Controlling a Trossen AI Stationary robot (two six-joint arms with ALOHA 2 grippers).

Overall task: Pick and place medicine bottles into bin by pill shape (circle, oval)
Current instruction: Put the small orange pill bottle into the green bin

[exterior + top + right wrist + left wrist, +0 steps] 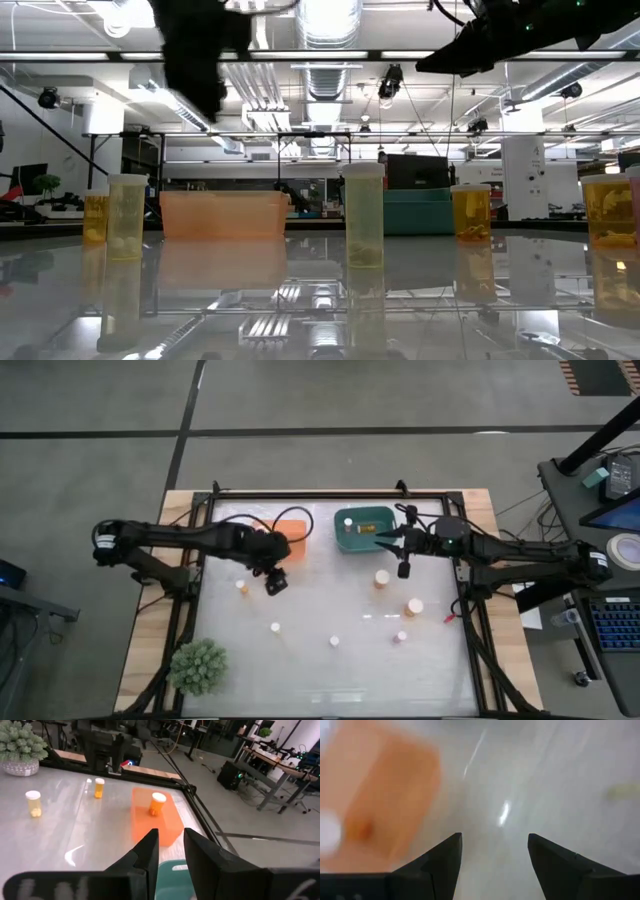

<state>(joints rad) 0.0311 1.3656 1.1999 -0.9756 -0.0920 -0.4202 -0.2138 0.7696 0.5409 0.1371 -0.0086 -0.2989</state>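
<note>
The surface is a pale glossy sheet in a dark frame on a wooden base, filling the middle of the high view, with grey floor above it and a desk with a keyboard and screen at the right edge of the frame. In the low view the room behind is an open workshop with ceiling ducts and strip lights. An orange bin and a teal bin sit side by side near the upper edge of the surface; one bottle stands in the orange bin and two are in the teal one, one lying and one standing. The remaining medicine bottles stand scattered: two at centre right, one at the left beside the left arm, and three small ones in the lower middle, well apart from each other. A spiky green plant sits at the lower left corner. The left gripper hangs just below the orange bin, its fingers spread apart and empty. The right gripper is over the right rim of the teal bin, fingers with a narrow gap and nothing between them. The lower part of the surface and its right side below the bottles are open room.
</note>
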